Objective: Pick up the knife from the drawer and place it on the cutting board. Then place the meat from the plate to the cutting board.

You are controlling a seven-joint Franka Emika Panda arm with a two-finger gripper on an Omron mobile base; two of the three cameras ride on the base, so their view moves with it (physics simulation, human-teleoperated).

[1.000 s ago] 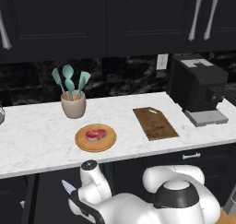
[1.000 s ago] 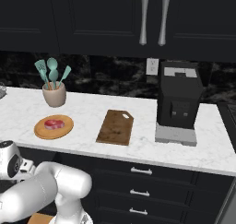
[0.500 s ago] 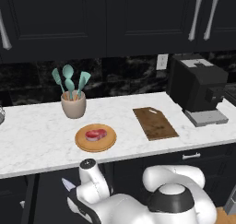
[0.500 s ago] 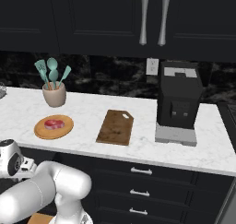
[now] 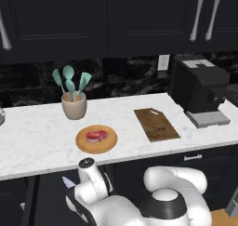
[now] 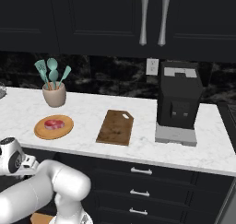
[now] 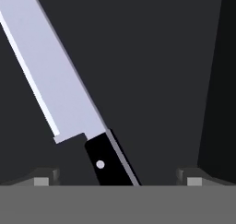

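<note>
Open gripper (image 7: 117, 179) poised over the knife (image 7: 69, 103) lying in the drawer (image 7: 156, 57), its handle between the 2 fingertips (image 7: 44, 178); no legible writing.

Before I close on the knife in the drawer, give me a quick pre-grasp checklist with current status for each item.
1. Gripper open: ok, fingertips stand wide apart.
2. Knife handle between the fingertips: ok, the black handle sits between them, left of centre.
3. Knife flat on the drawer floor: ok, nothing lies over it.
4. Fingers low enough to close on the handle: cannot tell from the hand view.
5. Cutting board free for the knife: ok, bare.
6. Meat waiting on the plate: ok.
</note>
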